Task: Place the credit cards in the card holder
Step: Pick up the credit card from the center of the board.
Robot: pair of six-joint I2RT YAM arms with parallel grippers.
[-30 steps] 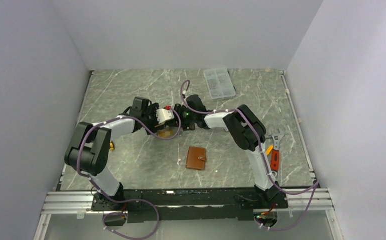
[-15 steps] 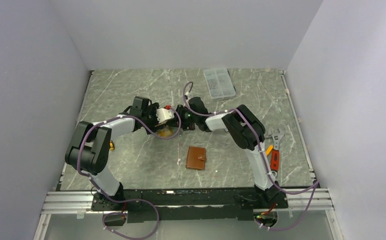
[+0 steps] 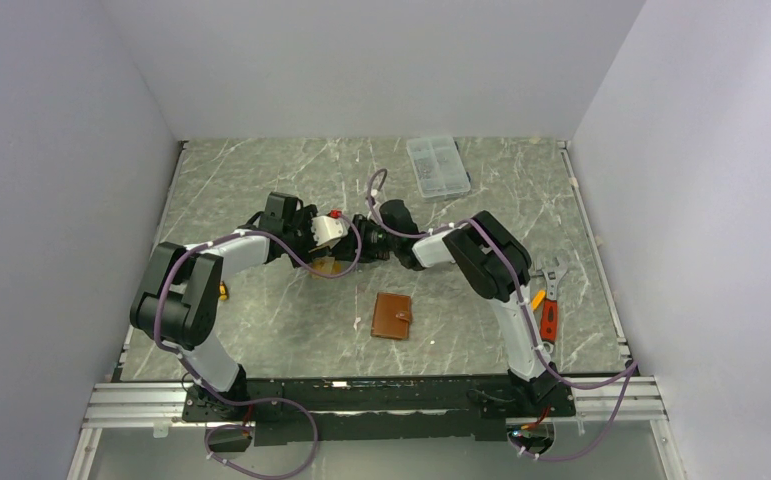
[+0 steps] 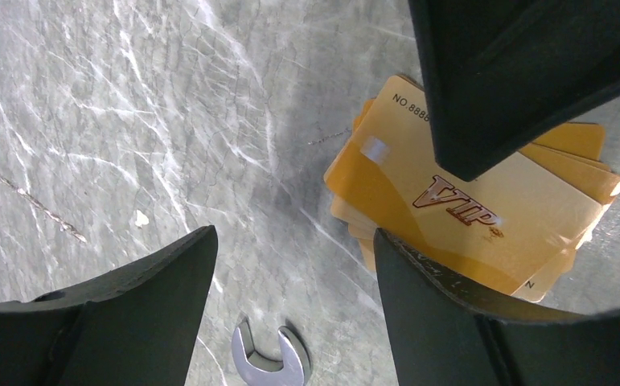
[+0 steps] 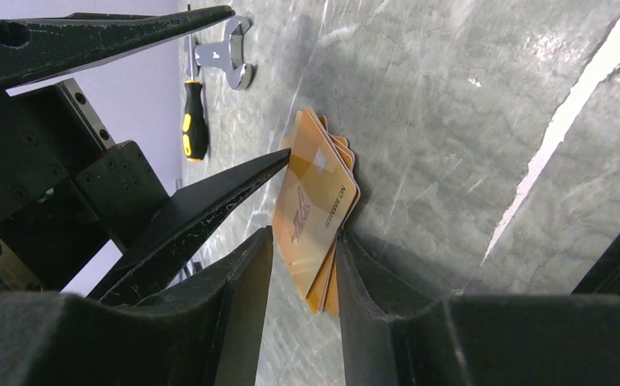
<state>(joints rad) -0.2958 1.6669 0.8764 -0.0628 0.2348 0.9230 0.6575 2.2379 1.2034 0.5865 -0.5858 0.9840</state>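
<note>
Right claw (image 5: 305, 235): straddles the edge of the credit cards (image 4: 387, 173); cannot tell whether it pinches them.
Left claw (image 4: 294, 241): spread, one jaw at the stack's edge, holding nothing.
Credit cards: fanned gold stack on the table (image 3: 261, 180).
Card holder (image 3: 392, 316): folded shut, lying apart from the stack, nearer the bases.
Progress: no card is in yet, so lifting, opening and inserting all likely remain.

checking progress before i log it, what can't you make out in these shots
- right wrist view: whether the right gripper pinches the cards or only straddles them; contact too tight to tell
- left wrist view: top card's number, covered by that gripper; card count, stack overlaps
- top view: wallet's inside, folded shut
</note>
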